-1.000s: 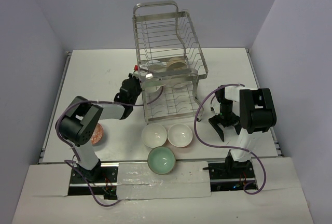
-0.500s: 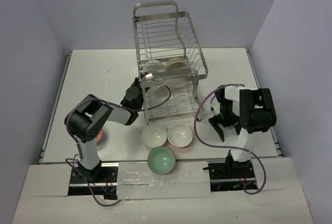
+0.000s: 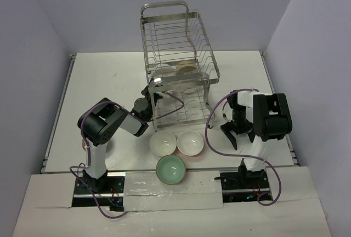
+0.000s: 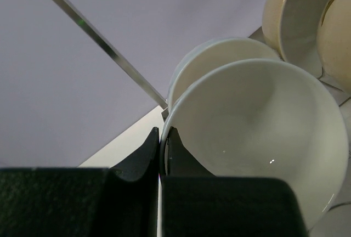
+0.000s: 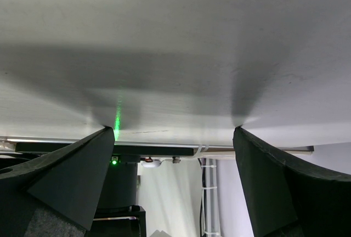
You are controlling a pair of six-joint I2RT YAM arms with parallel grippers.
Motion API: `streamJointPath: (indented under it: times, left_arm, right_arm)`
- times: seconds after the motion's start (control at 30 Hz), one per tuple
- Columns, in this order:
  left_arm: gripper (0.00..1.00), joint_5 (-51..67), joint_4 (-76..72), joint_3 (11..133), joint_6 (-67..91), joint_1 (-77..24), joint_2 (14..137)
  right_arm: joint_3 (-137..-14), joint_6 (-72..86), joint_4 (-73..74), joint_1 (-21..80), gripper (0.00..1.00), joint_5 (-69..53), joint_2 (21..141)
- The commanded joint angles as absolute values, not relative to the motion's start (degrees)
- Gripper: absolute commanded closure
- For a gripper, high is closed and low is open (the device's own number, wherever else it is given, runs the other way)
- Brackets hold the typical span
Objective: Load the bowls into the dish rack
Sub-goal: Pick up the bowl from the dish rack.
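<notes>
The dish rack (image 3: 175,28) stands at the back middle of the table, with pale bowls (image 3: 186,68) in its lower tier. My left gripper (image 3: 151,93) is at the rack's near left corner, shut on the rim of a white bowl (image 3: 156,83). In the left wrist view the left gripper (image 4: 163,133) pinches that bowl (image 4: 258,138) by its rim, with another white bowl (image 4: 219,56) right behind it and beige bowls (image 4: 296,23) beyond. Two white bowls (image 3: 163,142) (image 3: 190,142) and a mint green bowl (image 3: 170,169) sit on the table. My right gripper (image 3: 237,137) is open, tips on the table.
The left arm's elbow (image 3: 98,124) sits left of the loose bowls and hides most of what lies by its base. A purple cable (image 3: 211,138) loops beside the right arm. In the right wrist view the open fingers (image 5: 71,176) rest on the white table (image 5: 175,56).
My left gripper has carried the white bowl a little right and nearer, along the rack's near left corner, and the left elbow has swung right. The right arm has not moved.
</notes>
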State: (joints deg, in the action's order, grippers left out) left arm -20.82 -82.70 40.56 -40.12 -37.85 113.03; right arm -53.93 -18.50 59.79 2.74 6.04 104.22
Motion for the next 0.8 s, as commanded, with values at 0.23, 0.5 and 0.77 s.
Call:
streamJointPath:
  times: [0.23,0.5,0.77]
  left_arm:
    - [1.00,-16.3,-106.7,42.1,-48.9,-38.8,118.3]
    - [1.00,-13.5,-106.7,44.6,-53.5,-37.7,120.7]
    - [1.00,-10.2,-106.8,45.8,-55.4,-35.7,121.9]
  right_arm:
    - [-52.2,-18.0,44.4,3.1,0.04,2.6,106.8]
    - [-52.4,-18.0,44.5,3.1,0.04,2.5,107.2]
    - [-52.4,-18.2,44.6,3.1,0.04,2.5,107.5]
